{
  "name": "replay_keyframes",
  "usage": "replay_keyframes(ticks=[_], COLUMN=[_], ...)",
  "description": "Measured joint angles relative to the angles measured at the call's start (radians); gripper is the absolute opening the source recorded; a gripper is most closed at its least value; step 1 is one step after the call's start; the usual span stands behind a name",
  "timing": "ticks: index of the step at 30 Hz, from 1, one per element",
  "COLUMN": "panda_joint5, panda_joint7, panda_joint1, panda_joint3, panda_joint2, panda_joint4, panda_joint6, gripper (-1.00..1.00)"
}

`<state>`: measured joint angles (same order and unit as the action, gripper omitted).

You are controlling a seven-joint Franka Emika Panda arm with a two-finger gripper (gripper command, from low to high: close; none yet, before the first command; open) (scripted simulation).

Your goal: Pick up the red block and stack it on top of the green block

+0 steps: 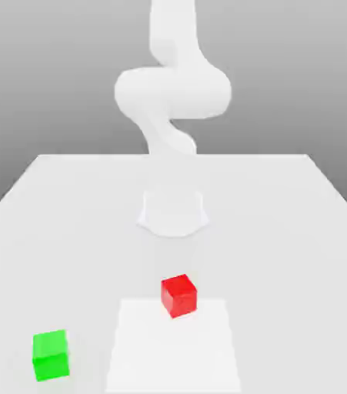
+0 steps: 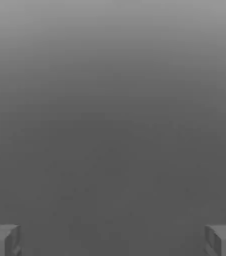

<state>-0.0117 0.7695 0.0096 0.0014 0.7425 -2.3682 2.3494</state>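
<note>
The red block (image 1: 178, 295), low and just right of centre on the counter (image 1: 68, 208), looks small, rigid and light, best pinched across two flat opposite sides. The fingers (image 2: 4, 239) stand spread wide, holding nothing. The green block (image 1: 51, 355) sits well apart at lower left, with nothing standing between them.

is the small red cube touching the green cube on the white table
Apart. The exterior view shows bare white table between the red cube and the green cube.

A white table (image 1: 299, 231) bears a paler square patch (image 1: 207, 354).
</note>
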Motion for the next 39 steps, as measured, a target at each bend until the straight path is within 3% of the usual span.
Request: replay_keyframes(ticks=[16, 23, 24, 31, 39], panda_joint5=[-0.037, 0.043, 0.048, 0.045, -0.001], panda_joint7=[-0.298, -0.401, -0.406, -0.404, -0.371], panda_joint1=[0.084, 0.068, 0.055, 0.047, 0.048], panda_joint3=[-0.075, -0.037, -0.022, -0.015, -0.030], panda_joint2=[-0.497, -0.855, -0.891, -0.900, -0.640], panda_joint4=[-0.541, -0.568, -0.564, -0.563, -0.599], panda_joint6=[0.411, 0.700, 0.732, 0.739, 0.515], gripper=[0.00, 0.00, -1.00, -1.00, -1.00])
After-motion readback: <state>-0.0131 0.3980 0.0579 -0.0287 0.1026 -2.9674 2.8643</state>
